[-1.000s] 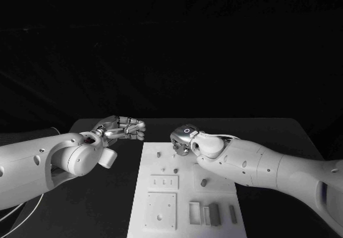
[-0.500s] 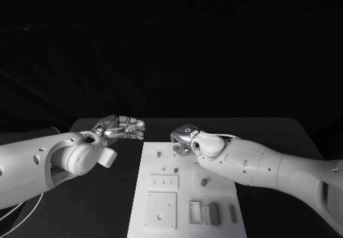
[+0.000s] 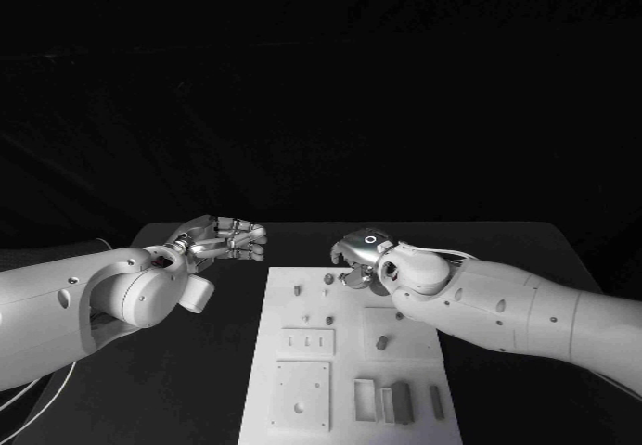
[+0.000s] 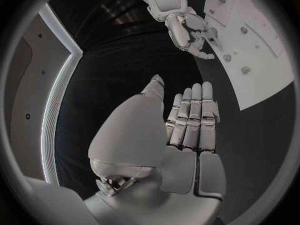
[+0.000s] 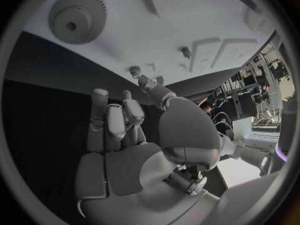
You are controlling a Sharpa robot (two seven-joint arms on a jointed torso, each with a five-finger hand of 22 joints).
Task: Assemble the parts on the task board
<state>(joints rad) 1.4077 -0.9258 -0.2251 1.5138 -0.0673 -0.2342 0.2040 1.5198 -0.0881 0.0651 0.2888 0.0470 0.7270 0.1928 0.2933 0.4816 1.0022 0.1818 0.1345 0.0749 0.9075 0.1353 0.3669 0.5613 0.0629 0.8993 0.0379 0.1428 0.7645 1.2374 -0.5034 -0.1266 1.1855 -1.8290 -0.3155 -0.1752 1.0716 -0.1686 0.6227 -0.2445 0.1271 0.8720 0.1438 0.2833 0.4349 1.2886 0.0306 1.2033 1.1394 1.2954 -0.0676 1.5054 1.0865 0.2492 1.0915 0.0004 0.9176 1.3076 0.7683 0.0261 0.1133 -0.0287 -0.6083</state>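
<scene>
Right hand reaching at the far end of the task board

The right hand (image 3: 356, 264) hovers over the task board (image 3: 351, 357) at its 12 o'clock edge, fingers loosely curled with nothing in them (apparently moving away from a small gear (image 3: 330, 277) there). The left hand (image 3: 224, 239) waits off the board at 10 o'clock, fingers straight and together, empty. Grey parts (image 3: 397, 400) lie at 5 o'clock; next comes a precise pinch.
</scene>
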